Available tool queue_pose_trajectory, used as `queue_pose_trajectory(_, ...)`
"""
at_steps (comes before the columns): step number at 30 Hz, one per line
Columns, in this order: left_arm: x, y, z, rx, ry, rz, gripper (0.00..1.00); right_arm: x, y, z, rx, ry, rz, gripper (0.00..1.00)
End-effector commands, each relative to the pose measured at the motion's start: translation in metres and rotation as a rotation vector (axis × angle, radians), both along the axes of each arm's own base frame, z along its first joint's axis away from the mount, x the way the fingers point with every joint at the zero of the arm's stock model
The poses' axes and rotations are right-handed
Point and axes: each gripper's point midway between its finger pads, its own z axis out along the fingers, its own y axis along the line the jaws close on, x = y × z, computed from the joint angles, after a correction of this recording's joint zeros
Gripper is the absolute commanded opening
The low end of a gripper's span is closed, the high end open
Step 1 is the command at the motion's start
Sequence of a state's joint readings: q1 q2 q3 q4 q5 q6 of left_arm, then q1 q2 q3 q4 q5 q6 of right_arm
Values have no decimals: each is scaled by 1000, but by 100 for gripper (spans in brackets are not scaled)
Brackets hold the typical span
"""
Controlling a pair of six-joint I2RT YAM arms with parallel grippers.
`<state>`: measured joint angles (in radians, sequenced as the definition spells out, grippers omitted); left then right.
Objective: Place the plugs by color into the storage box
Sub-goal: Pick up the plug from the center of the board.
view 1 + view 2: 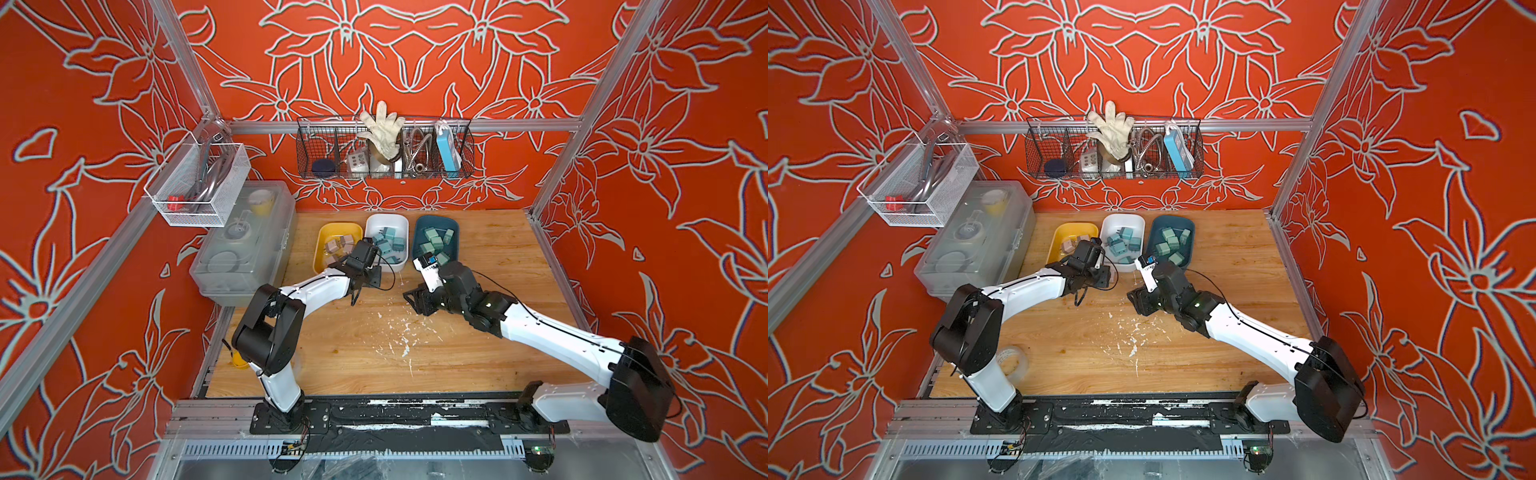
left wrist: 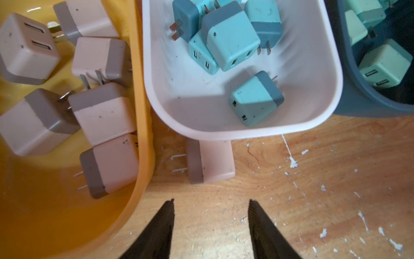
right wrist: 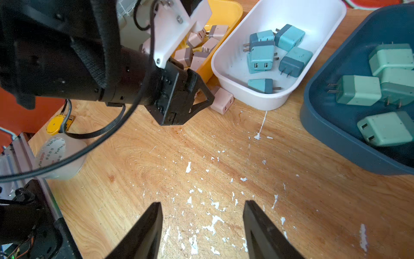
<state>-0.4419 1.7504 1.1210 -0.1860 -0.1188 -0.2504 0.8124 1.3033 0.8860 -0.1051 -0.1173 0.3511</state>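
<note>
Left wrist view showed the left gripper (image 2: 211,200) spread, empty, near a pale pink plastic cube plug (image 2: 215,161); the right gripper (image 3: 202,202) likewise spread, empty.

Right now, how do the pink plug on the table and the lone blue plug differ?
The pink plug lies on the table outside every bin; the blue plug sits inside the white bin. Pink is partly hidden under that bin's rim; blue shows whole. Both have grey prong ends.

The left arm (image 1: 316,286) and right arm (image 1: 552,332) share 1 build: glossy white link shells (image 1: 1034,286), bulky black joint housings (image 1: 967,328), thin black cables (image 3: 89,136) alongside. The left hand (image 2: 211,200) and right hand (image 3: 201,203) each show 2 tapering matte-black fingers (image 2: 161,224); a white screw-fastened bracket (image 3: 170,29) tops the left wrist.
</note>
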Motion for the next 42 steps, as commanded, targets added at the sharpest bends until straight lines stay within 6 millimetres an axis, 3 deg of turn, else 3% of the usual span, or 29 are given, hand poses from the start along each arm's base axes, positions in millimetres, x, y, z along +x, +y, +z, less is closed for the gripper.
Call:
queue_pose_trajectory(1, 6, -7, -4, 17, 15, -16, 54, 5, -6, -5, -46, -33, -15, 63)
queue_pose_trajectory(15, 23, -11, -27, 52, 51, 2, 56, 14, -8, -22, -124, -49, -20, 65)
queue_pose_trajectory(24, 26, -2, -36, 92, 52, 43, 57, 17, -10, -25, -141, -64, -27, 65)
queue_pose_trajectory(42, 25, -9, -58, 77, 105, 36, 51, 17, -8, -33, -152, -47, -14, 65)
